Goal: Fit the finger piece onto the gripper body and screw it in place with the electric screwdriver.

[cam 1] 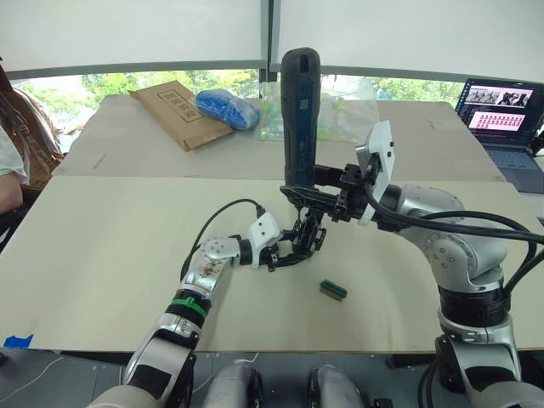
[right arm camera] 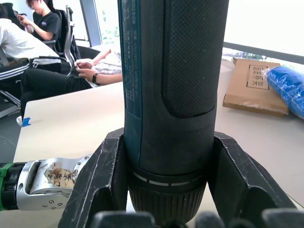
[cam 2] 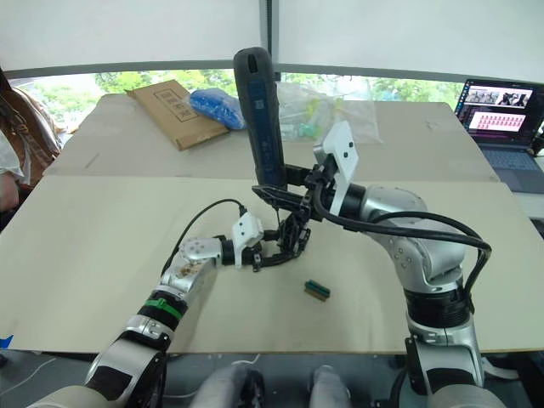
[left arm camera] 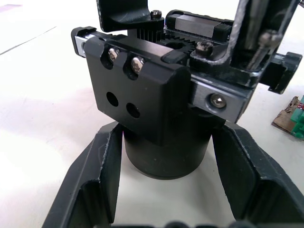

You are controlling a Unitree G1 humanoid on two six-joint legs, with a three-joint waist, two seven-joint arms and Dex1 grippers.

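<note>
Near the centre of the head views the electric screwdriver (cam 1: 300, 115) stands close to upright — a long, thick, dark blue-black cylinder with a rounded top, its long axis running up and down the frame and its working end pointing down at the table (cam 1: 110, 255). In the right wrist view its surface (right arm camera: 171, 80) reads as smooth blue plastic on one side and a finely dimpled black rubber grip on the other, ending in a ribbed collar. The right gripper (cam 1: 327, 191) is clenched on the electric screwdriver, one matte black finger (right arm camera: 102, 185) pressed against each side of the barrel. Directly beneath, just below centre frame, the gripper body (cam 1: 304, 240) sits on the pale, matte tabletop; the left gripper (cam 1: 285, 255) grasps it, and the left wrist view shows the scuffed black fingers (left arm camera: 97, 190) flanking its round cylindrical base (left arm camera: 166, 156). Above that base are a blocky black plate with two bright screw heads and two empty round holes, a toothed gear and silver-grey metal rails. The finger piece cannot be told apart from the dark assembly. To the lower right of the gripper body, apart from it, lies a small green block (cam 1: 333, 290). In the upper left of the frame rest a flat cardboard box (cam 1: 174, 113) and a crinkled blue bag (cam 1: 228, 108) — a laptop (cam 1: 501, 127) sits at the upper right edge.
</note>
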